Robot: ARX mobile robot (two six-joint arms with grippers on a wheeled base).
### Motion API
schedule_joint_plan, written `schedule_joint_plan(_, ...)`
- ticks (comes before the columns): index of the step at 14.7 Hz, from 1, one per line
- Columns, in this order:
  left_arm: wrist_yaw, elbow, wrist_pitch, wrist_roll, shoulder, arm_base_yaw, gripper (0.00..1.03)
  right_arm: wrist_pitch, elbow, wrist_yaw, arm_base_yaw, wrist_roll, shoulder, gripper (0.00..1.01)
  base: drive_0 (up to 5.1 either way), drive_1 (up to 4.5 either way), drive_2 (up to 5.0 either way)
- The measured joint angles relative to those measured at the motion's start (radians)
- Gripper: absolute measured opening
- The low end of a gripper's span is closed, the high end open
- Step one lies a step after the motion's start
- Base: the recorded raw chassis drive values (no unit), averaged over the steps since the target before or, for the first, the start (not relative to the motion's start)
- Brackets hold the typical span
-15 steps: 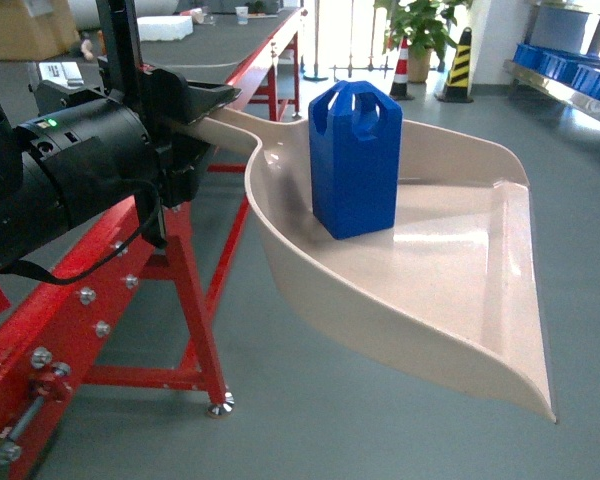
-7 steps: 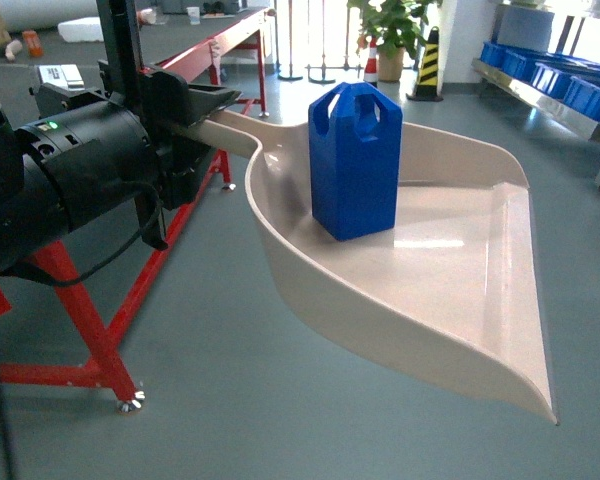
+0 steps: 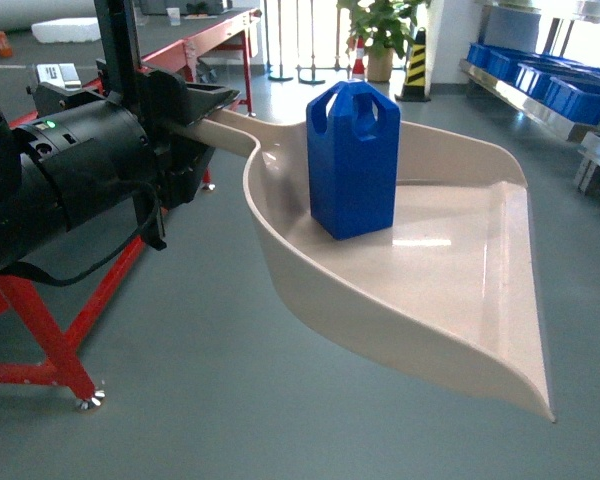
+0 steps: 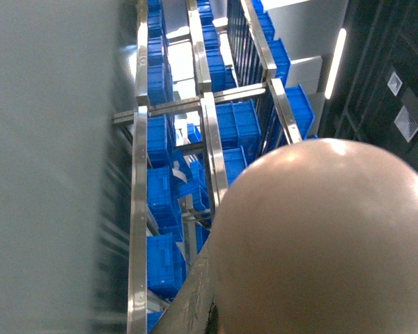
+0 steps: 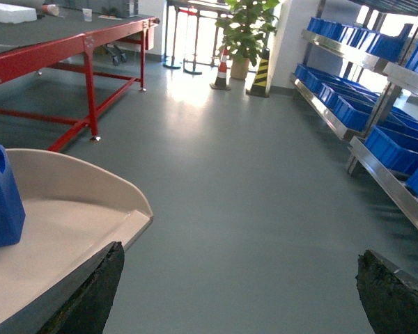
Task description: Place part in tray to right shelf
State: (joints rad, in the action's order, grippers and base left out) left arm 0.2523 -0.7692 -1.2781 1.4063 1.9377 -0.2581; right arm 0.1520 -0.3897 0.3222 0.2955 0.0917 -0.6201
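Gripping: my left gripper [image 3: 185, 125] was clamped on the tray's handle at 10 o'clock in the head view.
Right gripper: my right gripper [image 5: 240, 292] stood wide apart, its dark fingertips [image 5: 90, 292] at the bottom of the wrist view, holding nothing.
Tray: the tray [image 3: 460, 300] hung level above the grey floor [image 3: 180, 400], flat lip toward 4 o'clock.
Part: the part [image 3: 353, 160] stood upright inside the tray, near its back wall.
Table: a red-framed table [image 3: 40, 330] sat at 8 o'clock behind my arm.
Shelf: the right shelf [image 3: 540, 85] with blue crates [image 5: 397, 149] lay at 2 o'clock, well apart from the tray.
Far end: a potted plant [image 3: 380, 30] and striped cone [image 3: 415, 65] stood at 12 o'clock.
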Motion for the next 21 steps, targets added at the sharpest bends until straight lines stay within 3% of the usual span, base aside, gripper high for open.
schedule_joint_plan(4, -0.001, 0.000, -0.002, 0.000, 0.000, 0.001, 0.14, 0.002, 0.000, 0.000, 0.000, 0.000, 0.000, 0.98, 5.0, -2.44, -2.4)
schedule_joint_plan(8, 0.013, 0.001, -0.002, 0.000, 0.000, -0.019, 0.14, -0.001, 0.000, 0.009, -0.001, 0.000, 0.000, 0.98, 0.0, 0.00, 0.0)
schedule_joint_plan(21, 0.002, 0.003, -0.002, 0.000, -0.001, 0.000, 0.14, 0.000, 0.000, 0.002, -0.001, 0.000, 0.000, 0.98, 0.1, 3.86, -3.7)
